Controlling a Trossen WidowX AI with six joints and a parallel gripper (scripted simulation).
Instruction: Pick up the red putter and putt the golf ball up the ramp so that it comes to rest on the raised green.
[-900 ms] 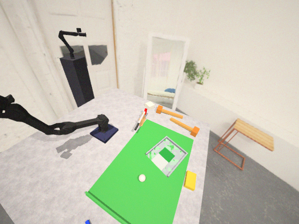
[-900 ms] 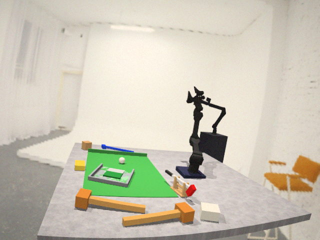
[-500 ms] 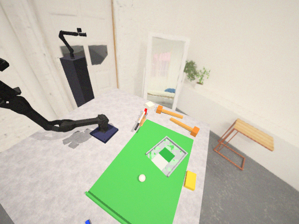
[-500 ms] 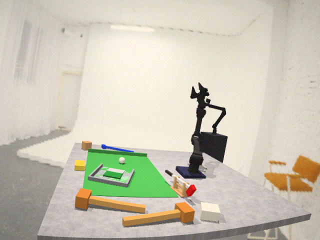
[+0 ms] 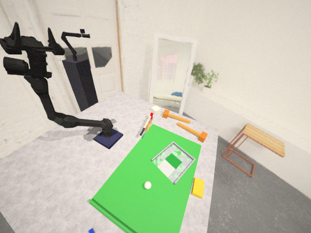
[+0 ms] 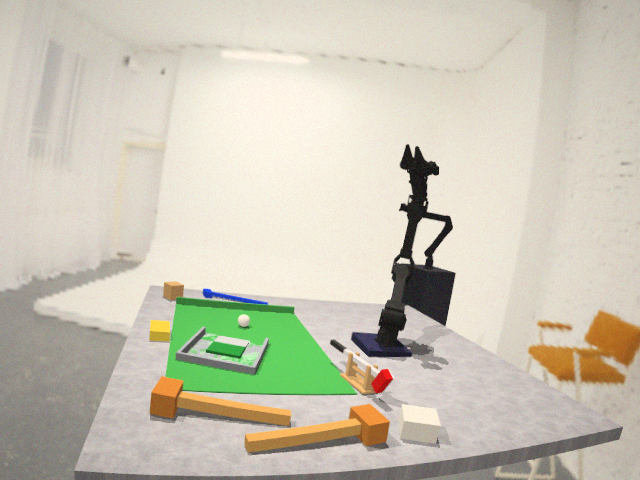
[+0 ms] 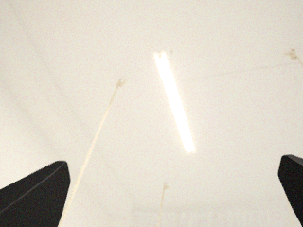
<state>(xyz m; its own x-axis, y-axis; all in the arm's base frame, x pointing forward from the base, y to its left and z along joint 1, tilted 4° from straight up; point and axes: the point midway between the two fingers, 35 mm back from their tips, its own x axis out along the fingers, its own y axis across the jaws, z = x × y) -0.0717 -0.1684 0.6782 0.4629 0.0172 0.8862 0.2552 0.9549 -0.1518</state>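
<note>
The red putter [image 5: 151,115] [image 6: 382,380] rests on a small wooden stand [image 5: 148,126] [image 6: 366,378] beside the green mat, its red head at one end and black grip at the other. The white golf ball [image 5: 147,185] [image 6: 244,320] lies on the green mat [image 5: 120,185] [image 6: 305,372]. The raised green [image 5: 173,160] [image 6: 227,348] with its pale ramp [image 5: 166,168] sits inside a grey frame. My gripper [image 5: 32,31] [image 6: 412,149] [image 7: 177,170] is open and empty, pointing up high above the table, far from putter and ball. The wrist view shows only ceiling between the fingers.
Two orange mallets [image 5: 177,117] [image 5: 192,130] [image 6: 227,407] [image 6: 310,434] and a white block [image 5: 155,109] [image 6: 419,423] lie past the mat's end. A yellow block [image 5: 198,187] [image 6: 159,330] is beside the mat. A blue club [image 6: 235,297] and a tan block [image 6: 173,290] lie beyond the raised strip [image 6: 232,305].
</note>
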